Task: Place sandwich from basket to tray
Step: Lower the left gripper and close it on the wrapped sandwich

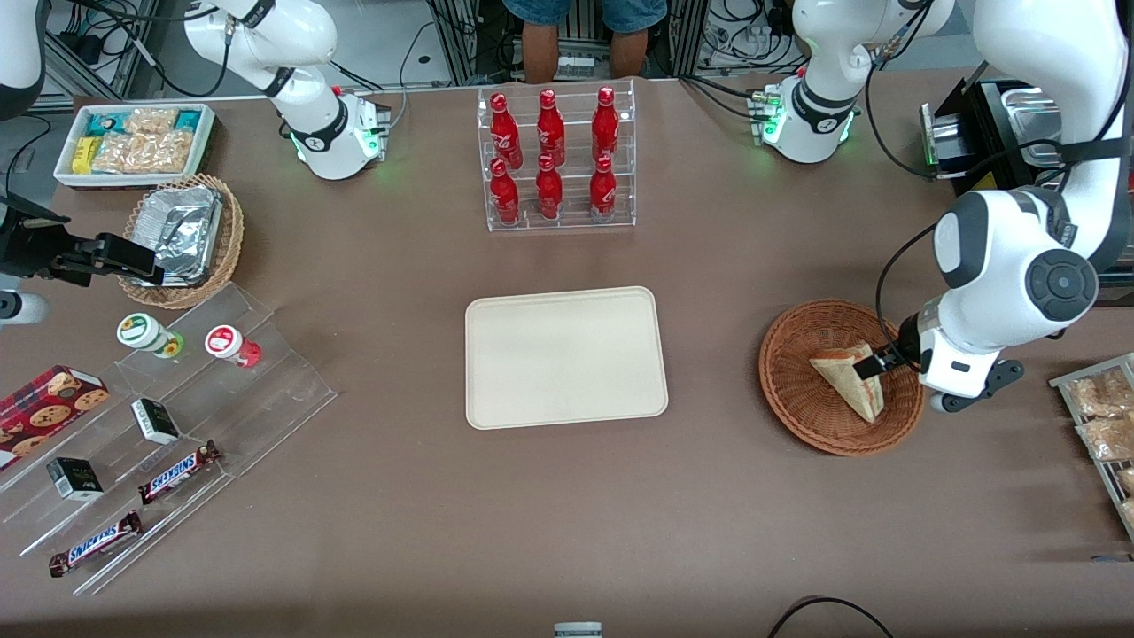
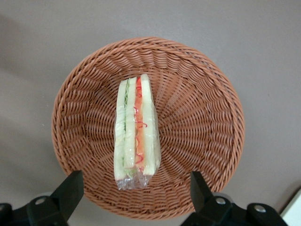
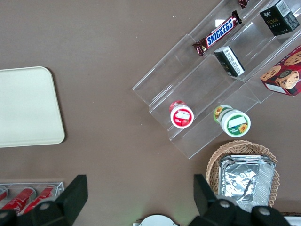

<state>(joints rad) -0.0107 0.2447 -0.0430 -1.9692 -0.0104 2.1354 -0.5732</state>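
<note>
The sandwich is lying on its side in the middle of the basket, which is sitting near the working arm's end of the bench, well apart from the tray. The gripper is hovering just above it, fingers spread wide and holding nothing. Descending off-centre risks snagging the wicker rim or crushing the soft bread; the wrist is pointing straight down.
</note>
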